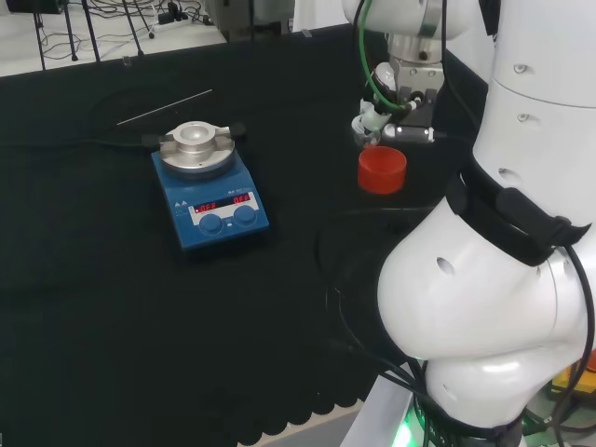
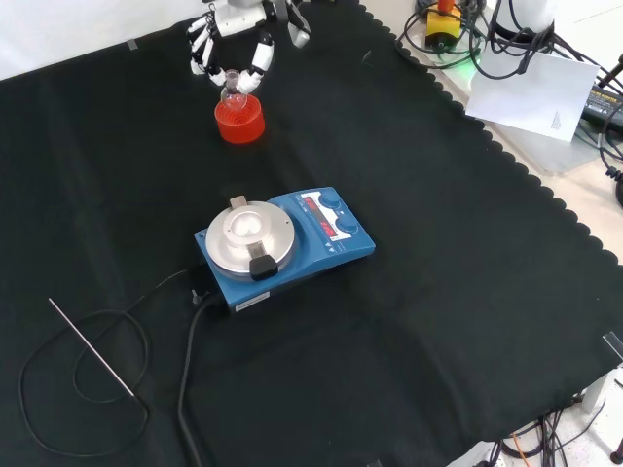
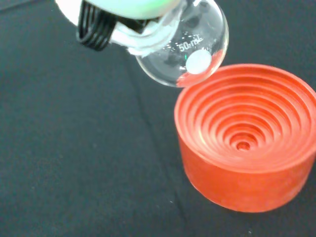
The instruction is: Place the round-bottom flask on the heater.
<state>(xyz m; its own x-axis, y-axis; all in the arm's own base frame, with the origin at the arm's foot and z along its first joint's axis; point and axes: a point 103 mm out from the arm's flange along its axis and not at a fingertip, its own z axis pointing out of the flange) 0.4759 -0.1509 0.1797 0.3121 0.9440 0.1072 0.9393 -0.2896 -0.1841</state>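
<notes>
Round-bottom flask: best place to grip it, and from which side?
By the neck, from above. The round-bottom flask has a smooth round bulb with nothing to pinch, and its underside must stay free to seat on the heater. The robot hand already seems to hold it that way over the red stand.

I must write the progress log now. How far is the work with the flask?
Done: the hand has taken the round-bottom flask, and the wrist view shows it lifted off the red ribbed stand, whose hollow is bare. In hand: the flask hangs above that stand. Left: carrying it to the heater, whose metal top carries no flask.
</notes>
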